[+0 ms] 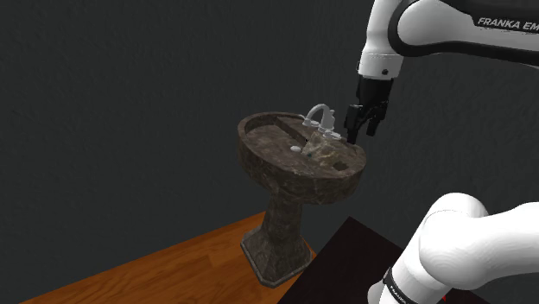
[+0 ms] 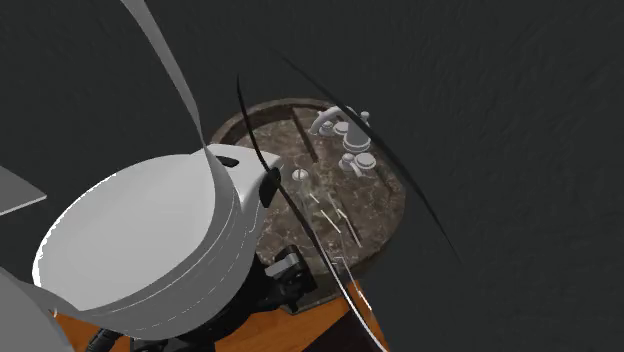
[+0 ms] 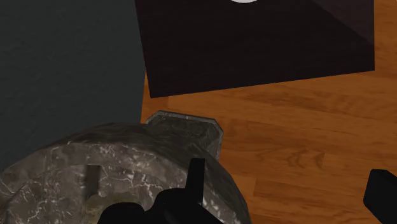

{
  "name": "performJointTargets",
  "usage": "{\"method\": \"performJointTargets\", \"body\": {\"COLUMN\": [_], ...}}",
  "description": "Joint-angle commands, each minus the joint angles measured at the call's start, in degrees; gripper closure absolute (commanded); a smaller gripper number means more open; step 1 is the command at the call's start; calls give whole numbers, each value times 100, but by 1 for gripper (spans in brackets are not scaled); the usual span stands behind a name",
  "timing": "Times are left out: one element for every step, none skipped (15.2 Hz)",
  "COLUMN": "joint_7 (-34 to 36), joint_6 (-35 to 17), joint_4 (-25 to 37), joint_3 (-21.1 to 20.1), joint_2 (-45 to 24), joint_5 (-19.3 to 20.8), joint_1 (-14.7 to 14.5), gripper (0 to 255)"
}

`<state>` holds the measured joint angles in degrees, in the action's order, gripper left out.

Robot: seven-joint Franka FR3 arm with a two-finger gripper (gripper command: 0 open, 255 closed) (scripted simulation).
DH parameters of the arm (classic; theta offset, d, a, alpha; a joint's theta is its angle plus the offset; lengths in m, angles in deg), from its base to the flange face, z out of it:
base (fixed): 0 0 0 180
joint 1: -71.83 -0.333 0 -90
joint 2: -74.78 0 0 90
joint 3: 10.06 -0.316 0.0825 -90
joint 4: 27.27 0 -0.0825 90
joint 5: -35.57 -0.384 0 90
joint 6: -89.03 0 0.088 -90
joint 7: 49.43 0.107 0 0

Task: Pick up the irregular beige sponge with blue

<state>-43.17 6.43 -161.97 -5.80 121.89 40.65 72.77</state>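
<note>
A small, irregular, pale beige-grey sponge (image 1: pixel 321 148) lies on the deck of a dark stone pedestal sink (image 1: pixel 259 164), right beside the faucet (image 1: pixel 318 112). Any blue on it is too faint to make out. My gripper (image 1: pixel 363 131) hangs just above the sink's rim on the shoulder view's right, a short way from the sponge and not touching it. Seen from the wrist, the gripper (image 3: pixel 286 175) is open with nothing between its two black fingers (image 3: pixel 196 181), and the mottled sink rim (image 3: pixel 127 159) sits below the hand.
The curved faucet (image 2: pixel 328 120) and its round handles (image 2: pixel 360 160) stand at the sink's back edge. A wooden floor (image 1: pixel 173 268) lies under the pedestal, with the dark stand (image 3: pixel 254 44) close beside it. A dark grey wall (image 1: pixel 129 86) is behind. My white arm (image 2: pixel 150 240) blocks the second exterior view's lower left.
</note>
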Motion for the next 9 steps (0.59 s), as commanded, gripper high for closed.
{"method": "performJointTargets", "body": {"joint_7": [0, -90, -181, -272, -365, -457, -551, -648, -746], "joint_6": [0, -145, -289, -432, -573, -713, -851, -986, -1119], "joint_4": [0, -3, 1, 13, 33, 60, 94, 135, 185], "joint_3": [0, 125, 250, 374, 497, 622, 745, 868, 990], "joint_2": [0, -120, -246, -380, -521, -668, -821, -981, -1146], "joint_5": [0, 44, 83, 116, 144, 165, 180, 188, 189], "joint_1": [0, 28, 55, 79, 102, 121, 138, 152, 163], "gripper": [0, 0, 0, 0, 0, 0, 0, 0, 0]}}
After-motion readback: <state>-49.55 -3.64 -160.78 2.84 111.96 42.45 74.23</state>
